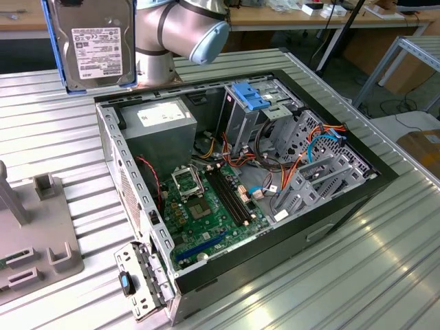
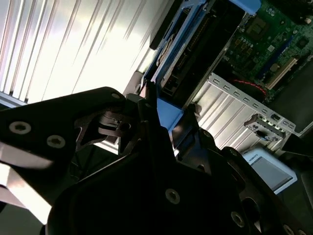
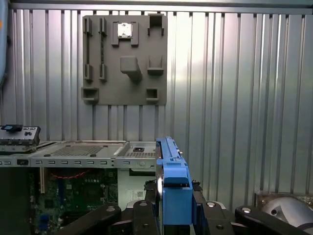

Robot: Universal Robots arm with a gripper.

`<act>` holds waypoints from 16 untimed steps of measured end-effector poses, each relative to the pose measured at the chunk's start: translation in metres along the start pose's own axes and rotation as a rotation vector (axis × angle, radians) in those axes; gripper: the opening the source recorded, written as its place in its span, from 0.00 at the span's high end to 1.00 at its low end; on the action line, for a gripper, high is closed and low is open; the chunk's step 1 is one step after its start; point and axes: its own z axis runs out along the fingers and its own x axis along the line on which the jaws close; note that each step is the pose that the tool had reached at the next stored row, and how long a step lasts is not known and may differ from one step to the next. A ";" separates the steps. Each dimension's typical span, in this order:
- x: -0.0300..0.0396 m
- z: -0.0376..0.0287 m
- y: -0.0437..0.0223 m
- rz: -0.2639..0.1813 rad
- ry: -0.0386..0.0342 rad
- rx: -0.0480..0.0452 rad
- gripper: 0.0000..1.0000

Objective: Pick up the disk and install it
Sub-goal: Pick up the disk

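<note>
First wrist view: I am holding the disk [image 3: 168,161] edge-on, pincer [image 3: 174,203] clamped around it, high enough to clear the case [image 1: 115,148].

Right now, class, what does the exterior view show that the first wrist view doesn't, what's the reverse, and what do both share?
Exterior view: the disk label-side on, the blue latch. First wrist view: the grey tray whole, the disk edge-on in the gripper. Both: the disk and the motherboard.
</note>
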 end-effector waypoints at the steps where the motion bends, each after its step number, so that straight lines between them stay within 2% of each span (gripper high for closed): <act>1: -0.0002 0.0002 -0.0064 0.000 0.0000 0.0000 0.63; 3: -0.0002 0.0006 -0.0168 0.000 0.0000 0.0000 0.63; 5: 0.0000 0.0011 -0.0340 0.000 0.0000 -0.0001 0.63; 7: -0.0001 0.0019 -0.0555 0.000 0.0000 -0.0001 0.63; 8: -0.0004 0.0022 -0.0637 0.000 0.0001 -0.0001 0.63; 10: -0.0008 0.0026 -0.0730 0.000 -0.0001 0.0000 0.63; 11: -0.0014 0.0029 -0.0839 0.000 0.0001 -0.0001 0.63; 12: -0.0019 0.0032 -0.0894 0.000 0.0000 0.0000 0.63; 13: -0.0022 0.0032 -0.0920 -0.001 0.0000 0.0000 0.63; 16: -0.0023 0.0032 -0.0924 -0.001 0.0000 -0.0001 0.63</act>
